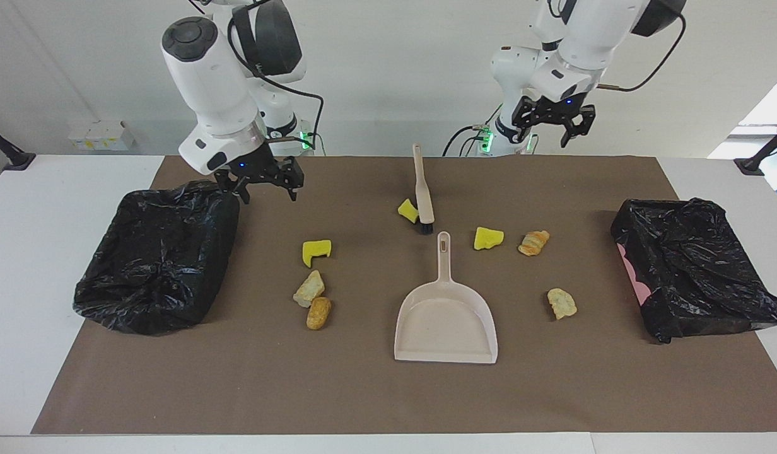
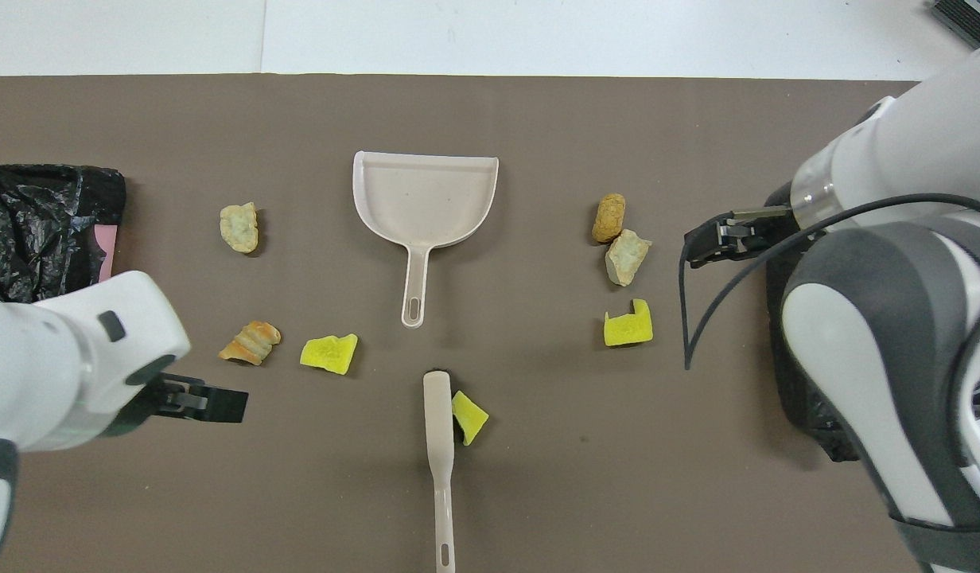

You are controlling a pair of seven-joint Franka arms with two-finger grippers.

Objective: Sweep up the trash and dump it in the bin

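Brush (image 1: 422, 186) near robots, bristles touching yellow sponge chunk (image 1: 408, 210) | trash pieces (image 1: 311, 288) scattered on mat both sides of dustpan (image 1: 446, 321), farther out | left gripper (image 1: 547, 127) fingers apart, over mat edge | right gripper (image 1: 265, 186) fingers apart, beside black bin (image 1: 158, 255)

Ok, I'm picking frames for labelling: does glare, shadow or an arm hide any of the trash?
Facing view: even light, soft shadows, all seven trash pieces clear; only the black bin bags glint. Overhead view: nothing hidden, though the bulky right arm covers most of one bag.
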